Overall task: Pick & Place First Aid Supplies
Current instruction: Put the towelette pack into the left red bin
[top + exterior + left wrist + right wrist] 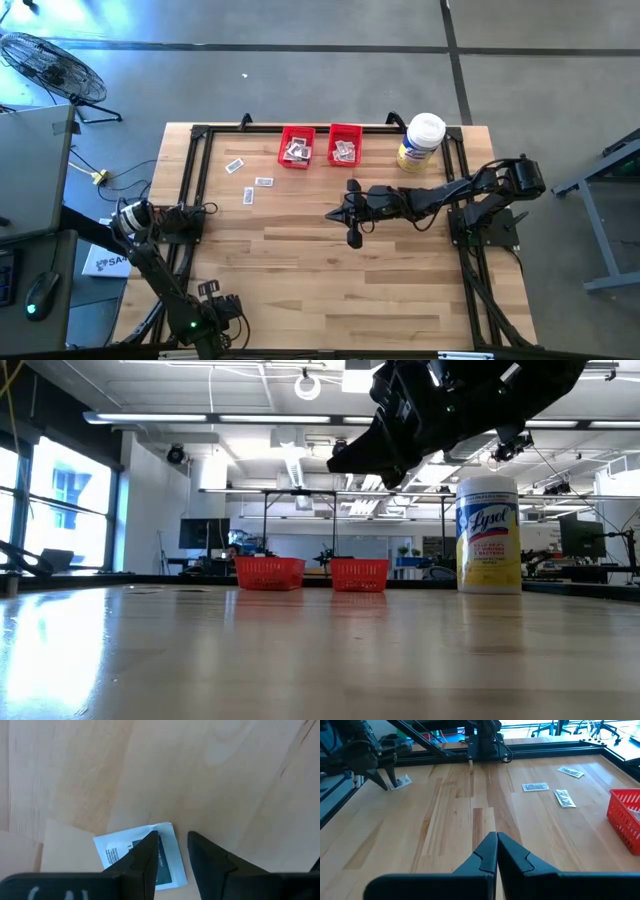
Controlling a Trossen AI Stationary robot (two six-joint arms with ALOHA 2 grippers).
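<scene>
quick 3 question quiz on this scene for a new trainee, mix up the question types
1. How many red bins stand on the table?
2. True or false: the right gripper is wide open.
3. The left gripper hangs right over: A) a packet B) the jar C) a bin

Key: 1) two. 2) false, its fingers are shut with nothing between them. 3) A
</scene>
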